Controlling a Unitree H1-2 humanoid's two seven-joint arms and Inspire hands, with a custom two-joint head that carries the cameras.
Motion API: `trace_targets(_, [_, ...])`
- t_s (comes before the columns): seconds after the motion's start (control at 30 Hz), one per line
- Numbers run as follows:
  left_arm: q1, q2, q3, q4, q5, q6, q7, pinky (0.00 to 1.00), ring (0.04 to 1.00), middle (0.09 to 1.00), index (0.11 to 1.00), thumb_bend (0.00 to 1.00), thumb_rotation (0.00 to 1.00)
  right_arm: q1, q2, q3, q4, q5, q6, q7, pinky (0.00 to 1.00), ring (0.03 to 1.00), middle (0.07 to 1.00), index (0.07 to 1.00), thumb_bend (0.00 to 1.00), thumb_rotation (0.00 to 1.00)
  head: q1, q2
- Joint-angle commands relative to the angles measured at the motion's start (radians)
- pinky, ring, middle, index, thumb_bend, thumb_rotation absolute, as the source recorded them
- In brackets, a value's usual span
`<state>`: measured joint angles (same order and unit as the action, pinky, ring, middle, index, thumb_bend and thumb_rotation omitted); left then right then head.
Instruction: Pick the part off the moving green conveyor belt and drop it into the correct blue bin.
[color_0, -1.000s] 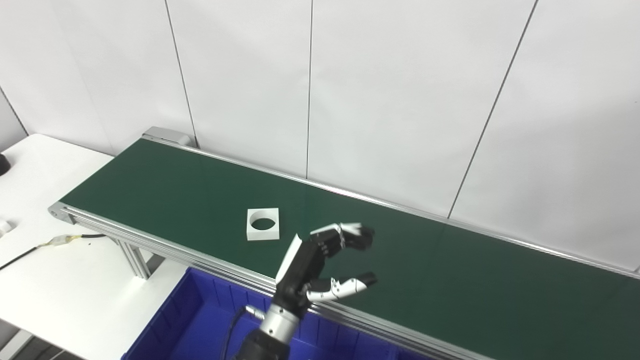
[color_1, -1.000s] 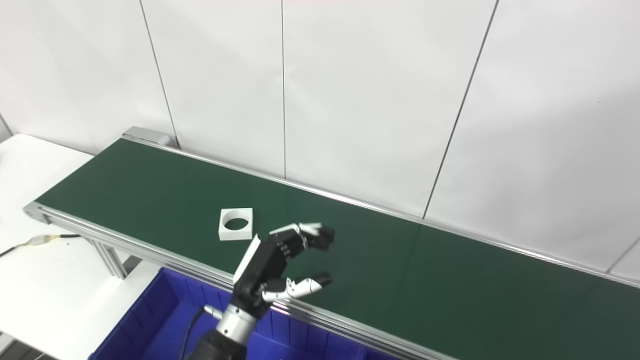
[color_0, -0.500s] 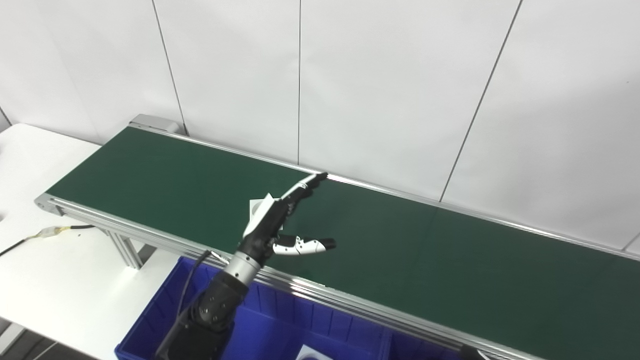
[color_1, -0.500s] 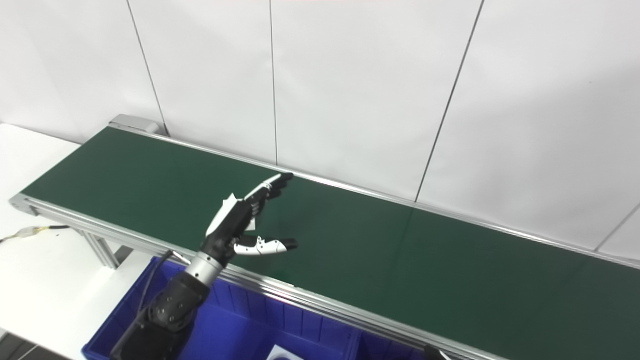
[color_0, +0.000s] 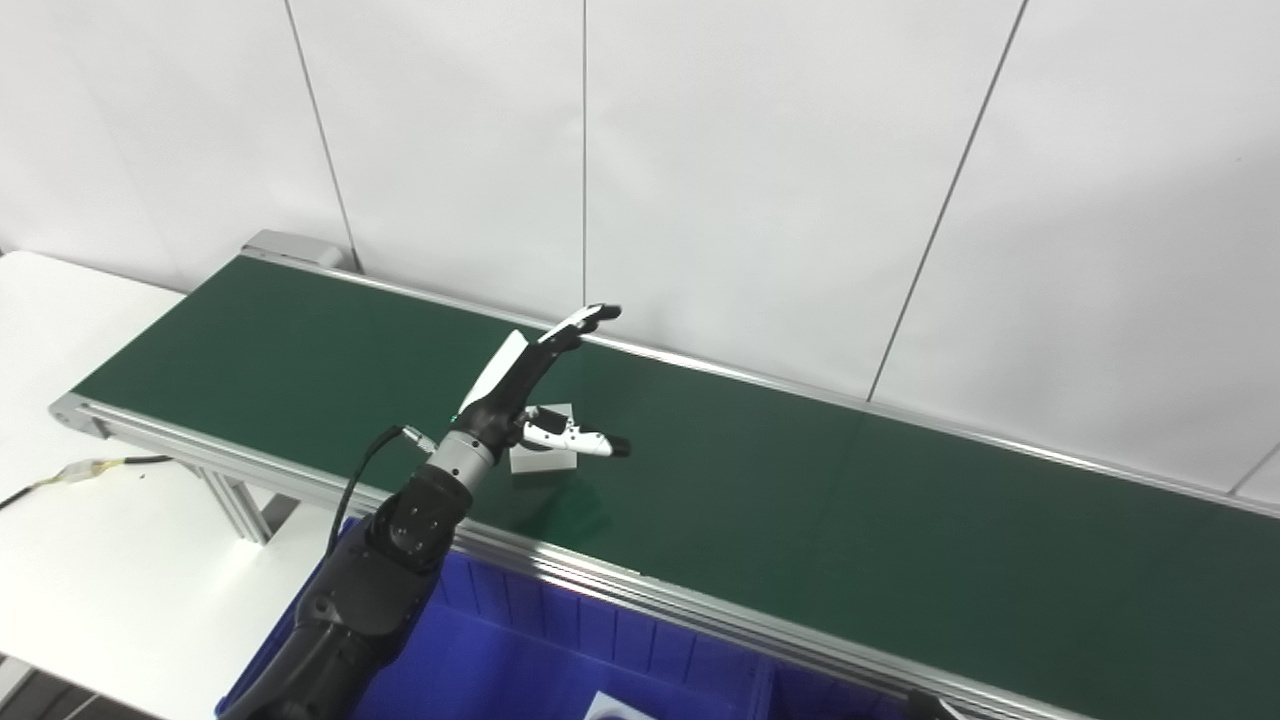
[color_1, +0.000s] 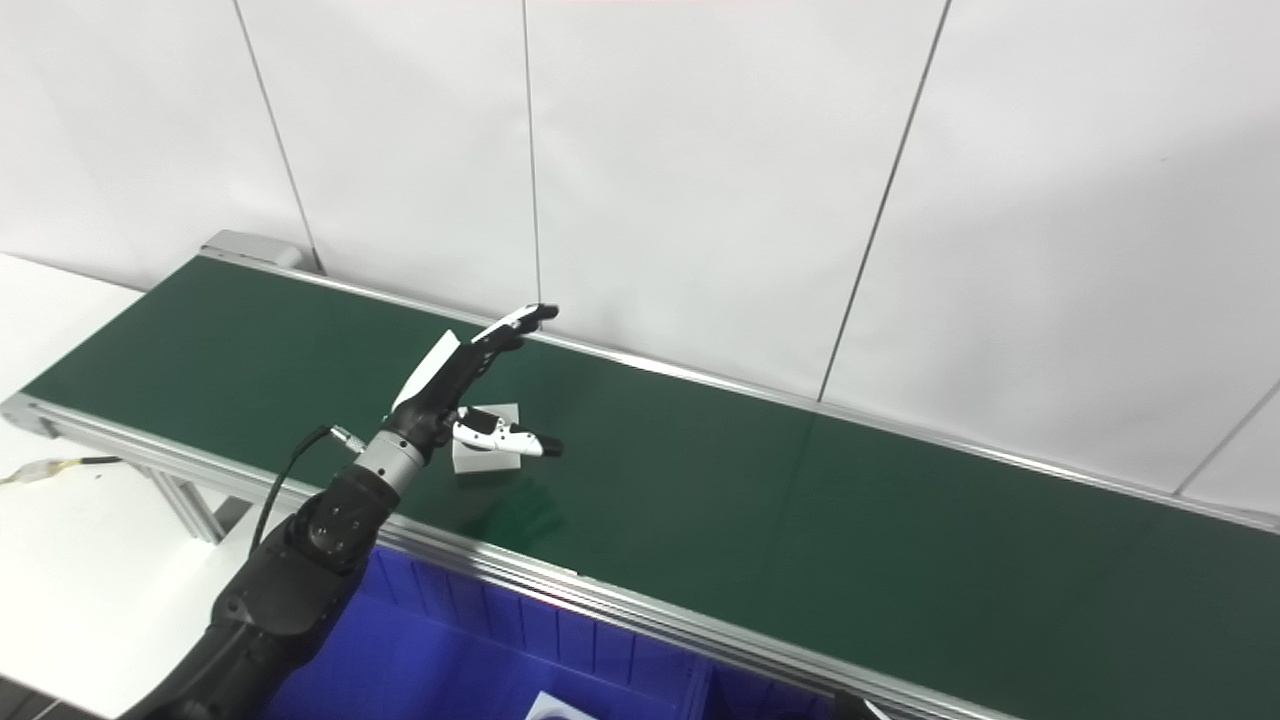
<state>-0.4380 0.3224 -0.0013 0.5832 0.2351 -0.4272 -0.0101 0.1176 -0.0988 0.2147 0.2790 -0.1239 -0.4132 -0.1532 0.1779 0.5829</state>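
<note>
A white square part with a round hole (color_0: 548, 462) lies on the green conveyor belt (color_0: 800, 520), left of its middle. My left hand (color_0: 520, 385) hovers right over the part, open, with fingers stretched toward the wall and the thumb (color_0: 585, 444) pointing right above the part. The hand hides most of the part and holds nothing. The part also shows in the right eye view (color_1: 480, 458). Only a small dark tip (color_0: 925, 705) shows at the bottom edge on the right arm's side.
A blue bin (color_0: 560, 650) with a divider stands below the belt's near rail (color_0: 650, 600); something white (color_0: 610, 710) lies in it. A white table (color_0: 120, 560) with a cable (color_0: 90, 468) is at the left. A white panel wall runs behind the belt.
The camera has shifted. My left hand went from curled over the belt's near edge to stretched open, moving farther out over the part. The part has travelled right along the belt.
</note>
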Motion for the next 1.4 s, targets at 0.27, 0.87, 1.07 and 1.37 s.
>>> trace_targets(0.27, [-0.14,0.099,-0.124,0.061,0.22,0.04,0.052,0.8,0.92,0.933,0.859,0.98,0.14,-0.011,0.01,0.012,-0.006,-0.032,-0.057,-0.051,0.58,0.695,0.756,0.754,0.68,0.0,-0.028,0.001])
trace_targets(0.87, [-0.192,0.132,-0.258,0.13,0.371,0.108,0.038,1.0,0.963,0.912,0.863,1.0,0.24,-0.017,0.01,0.042,0.008,-0.068,-0.057,-0.142,0.57,0.691,0.748,0.744,0.71,0.0,-0.082,0.003])
trace_targets(1.07, [-0.182,0.144,-0.286,0.109,0.377,0.132,-0.007,1.0,0.977,0.913,0.864,1.0,0.25,-0.017,0.009,0.051,0.011,-0.066,-0.057,-0.153,0.57,0.688,0.744,0.74,0.71,0.0,-0.098,0.007])
trace_targets(1.37, [-0.174,0.151,-0.346,0.086,0.449,0.19,-0.019,0.99,0.979,0.905,0.861,1.0,0.25,-0.01,0.008,0.058,0.003,-0.087,-0.056,-0.173,0.58,0.685,0.745,0.743,0.71,0.0,-0.108,0.015])
